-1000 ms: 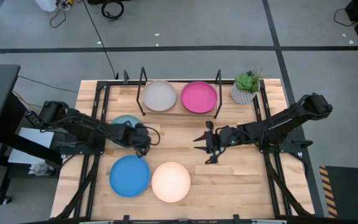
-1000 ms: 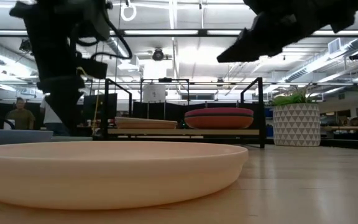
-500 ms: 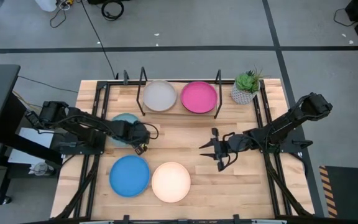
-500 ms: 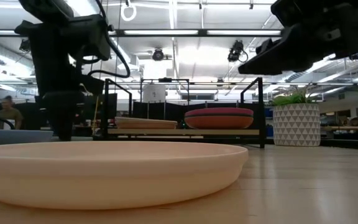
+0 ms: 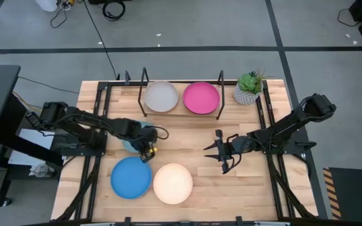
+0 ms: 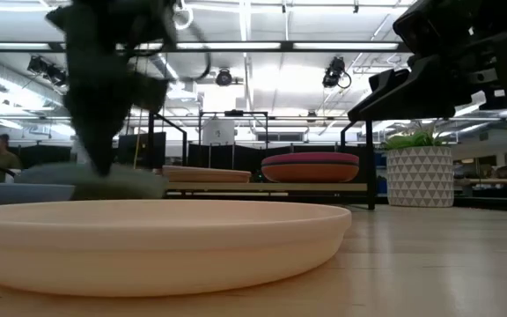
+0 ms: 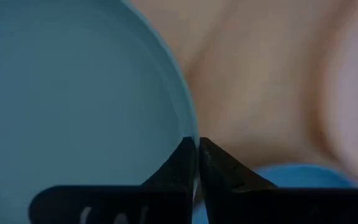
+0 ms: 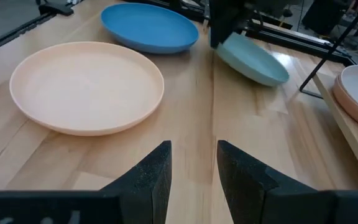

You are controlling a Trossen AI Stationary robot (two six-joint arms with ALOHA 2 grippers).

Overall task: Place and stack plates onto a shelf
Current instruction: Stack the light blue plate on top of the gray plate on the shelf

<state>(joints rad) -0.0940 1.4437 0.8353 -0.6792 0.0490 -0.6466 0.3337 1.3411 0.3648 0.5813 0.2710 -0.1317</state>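
Note:
My left gripper is shut on the light blue plate, which shows mostly under the arm in the high view. A bright blue plate and a peach plate lie flat on the table near its front edge. On the shelf rest a pale grey plate and a magenta plate. My right gripper hangs open over the table's middle right, with nothing between its fingers. My left gripper pinches the light blue plate's rim between its two fingers, one on the plate's inner side and one outside. The fingers come from above, pointing down. The plate sits tilted in the hold; whether its far edge still rests on the table I cannot tell.
A small potted plant stands at the far right beside the shelf. Thin black wire uprights rise at the shelf's ends. Bare wood lies between the two grippers.
My left gripper has shut on the light blue plate's rim and moved a little toward the table's near edge; the plate has shifted with it and tipped. My right gripper has drifted toward the near right and stayed open.

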